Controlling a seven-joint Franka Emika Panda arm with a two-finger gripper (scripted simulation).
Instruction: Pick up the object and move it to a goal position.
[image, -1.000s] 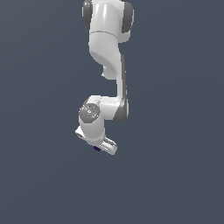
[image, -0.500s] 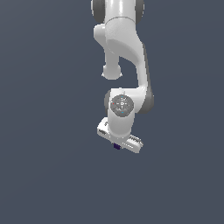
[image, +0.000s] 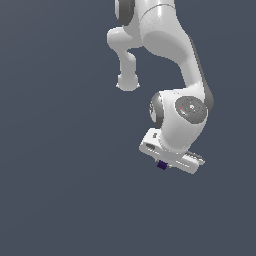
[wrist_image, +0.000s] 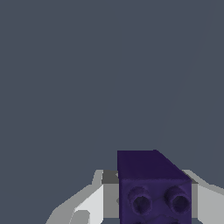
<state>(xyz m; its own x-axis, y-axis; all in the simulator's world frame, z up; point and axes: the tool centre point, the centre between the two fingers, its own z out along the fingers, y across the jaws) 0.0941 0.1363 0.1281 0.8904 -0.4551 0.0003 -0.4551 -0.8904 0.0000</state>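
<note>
In the exterior view the arm hangs over a plain grey field, its claw (image: 165, 164) at about five o'clock of the frame's centre, with the dark purple cube (image: 161, 165) peeking out beneath the hand; in the wrist view the cube (wrist_image: 153, 186) sits clamped between the pale fingers (wrist_image: 94, 201); by my judgement the carry step is in hand, and the next move calls for steady travel to the goal, which no view shows.

one purple cube (wrist_image: 153, 188), one white arm (image: 170, 60), one hand (image: 170, 159).
</note>
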